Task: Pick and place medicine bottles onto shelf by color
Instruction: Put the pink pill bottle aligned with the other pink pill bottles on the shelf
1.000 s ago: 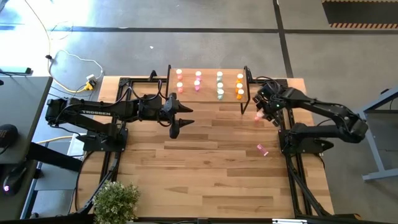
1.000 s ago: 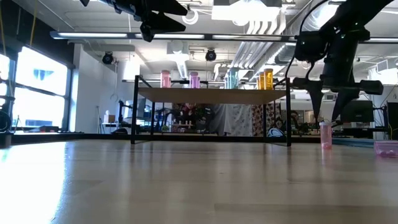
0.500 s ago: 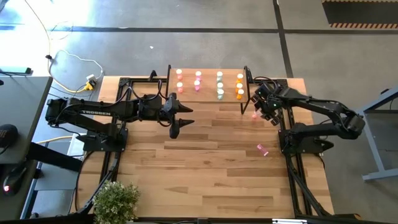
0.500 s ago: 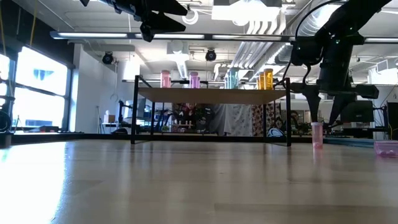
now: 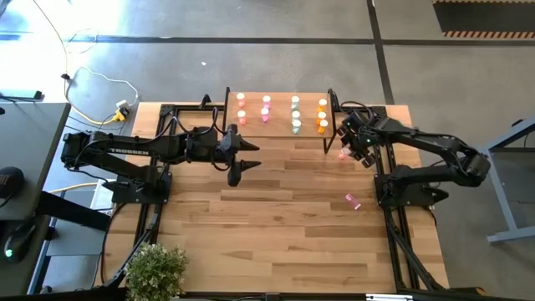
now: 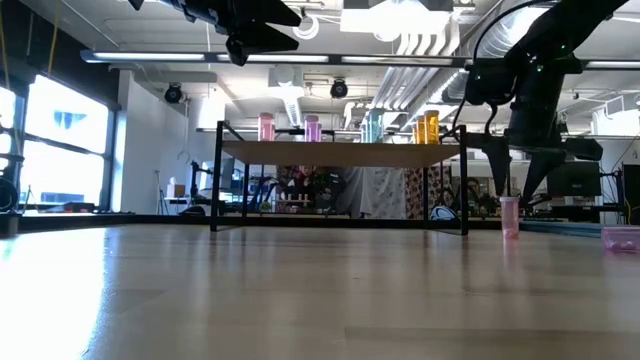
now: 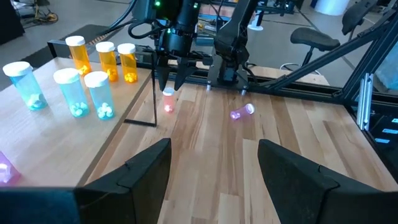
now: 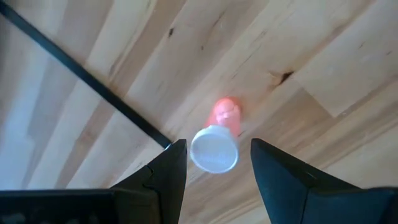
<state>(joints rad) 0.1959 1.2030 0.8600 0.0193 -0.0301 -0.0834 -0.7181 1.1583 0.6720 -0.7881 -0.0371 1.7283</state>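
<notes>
I hold the right gripper [image 8: 212, 163] with jaws open straddling an upright pink bottle [image 8: 219, 138] on the worktop [image 5: 276, 209] beside the shelf [image 5: 280, 127]; it looks light, rigid, tippy, so I'd pinch mid-body below the cap.

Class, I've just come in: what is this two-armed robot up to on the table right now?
The right gripper hangs open directly over an upright pink bottle on the table beside the shelf, fingers either side of its cap, not gripping. Another pink bottle lies tipped nearby. Pink, teal and orange bottles already stand on the shelf. The left gripper waits open mid-table.
</notes>
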